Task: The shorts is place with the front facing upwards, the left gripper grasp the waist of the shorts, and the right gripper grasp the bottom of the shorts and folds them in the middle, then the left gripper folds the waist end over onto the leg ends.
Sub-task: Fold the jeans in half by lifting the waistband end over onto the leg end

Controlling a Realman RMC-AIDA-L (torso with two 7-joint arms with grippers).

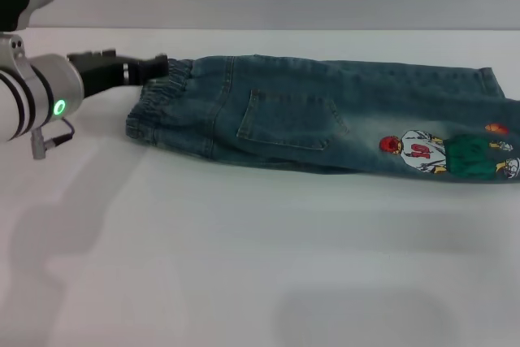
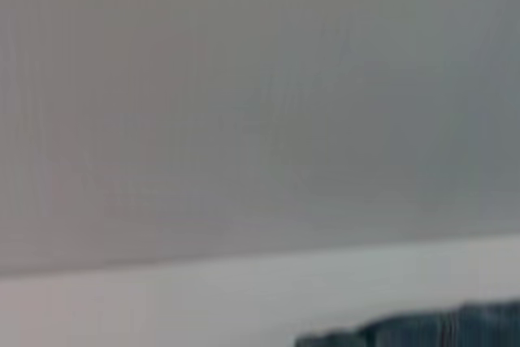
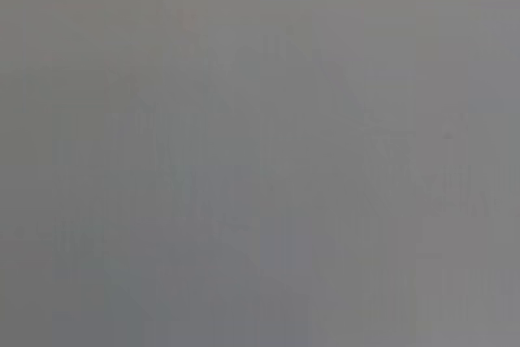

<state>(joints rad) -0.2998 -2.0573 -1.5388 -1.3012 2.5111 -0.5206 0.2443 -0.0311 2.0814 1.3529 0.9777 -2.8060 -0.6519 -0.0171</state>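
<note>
The shorts (image 1: 325,115) lie flat across the upper half of the head view on the white surface (image 1: 244,266), already doubled lengthwise, one leg over the other. The puckered waist (image 1: 158,107) is at centre left. The leg ends (image 1: 500,119) reach the right edge of the frame, with the cartoon print (image 1: 447,154) beside them.

The left gripper (image 1: 158,65) comes in from the upper left and is over the far corner of the waist. Whether its jaws are spread or pinching the denim cannot be told. The right gripper is not in view; its wrist view shows only blank grey.

The step in hand looks like the waist grasp before the last fold. To do it well, the jaws should take both layers of the band, lift only slightly, and carry the waist straight along the shorts toward the hems, so the edges stay lined up.
</note>
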